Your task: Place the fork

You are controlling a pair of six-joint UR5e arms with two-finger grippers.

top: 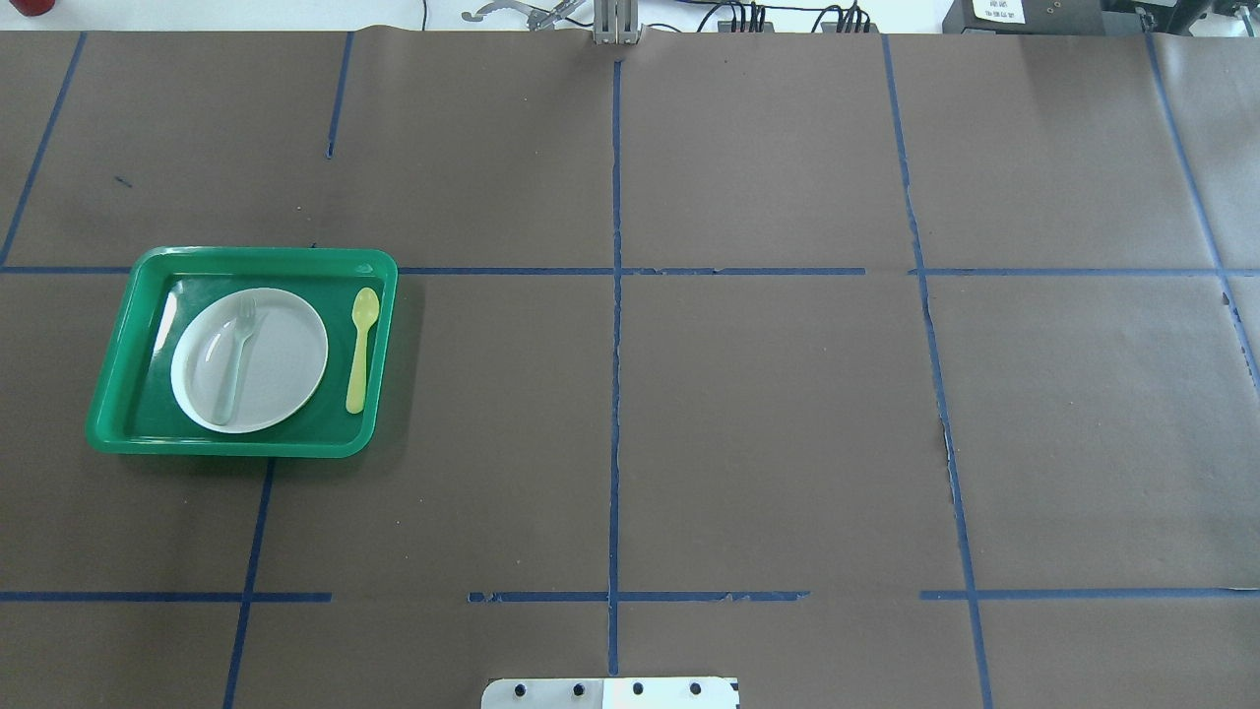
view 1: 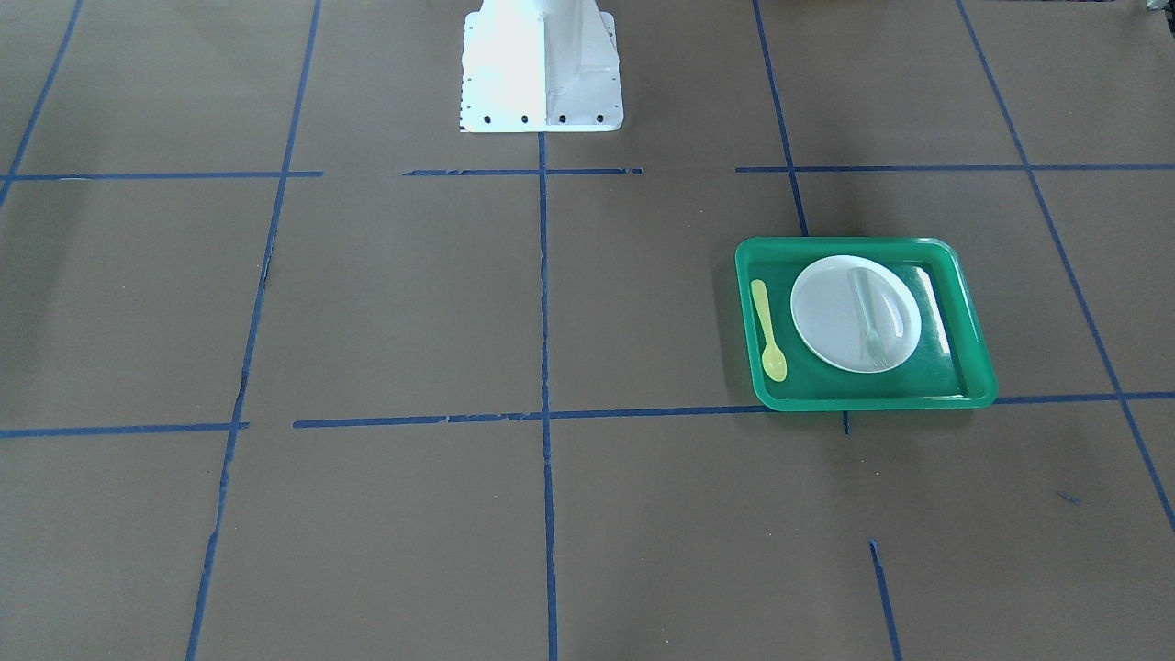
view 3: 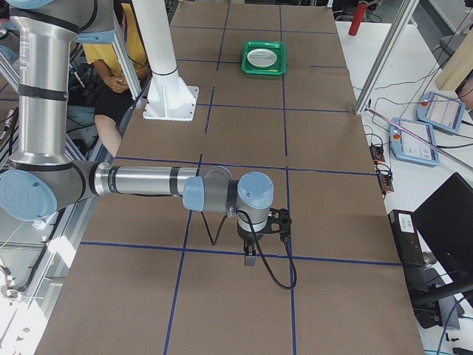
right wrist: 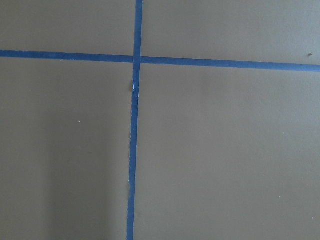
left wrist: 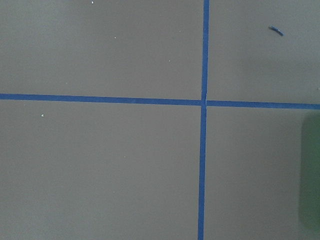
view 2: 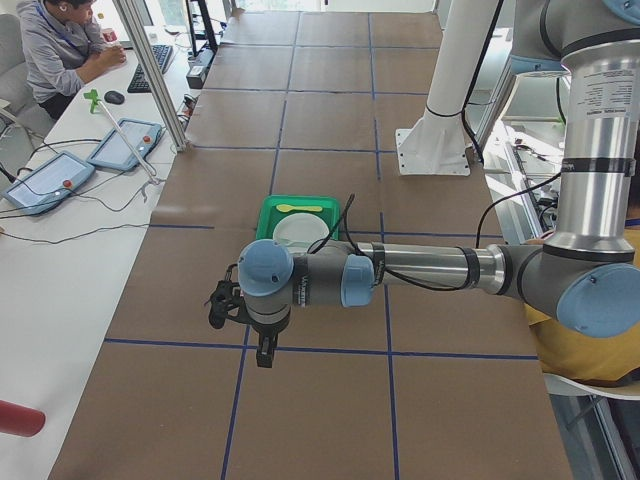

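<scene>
Middle left of the overhead frame: a green tray [top: 266, 254] holds a white plate [top: 285, 359] with the pale fork [top: 236, 356] lying on it, yellow spoon [top: 361, 350] just right. The left gripper [view 2: 264, 358] and right gripper [view 3: 250, 259] hang well apart from the fork; whether either is parted or closed cannot be told.

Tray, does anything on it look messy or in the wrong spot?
Nothing is spilled or broken. The fork lies on the white plate, while the yellow spoon lies beside it on the green tray; that mismatch is the only oddity.
</scene>
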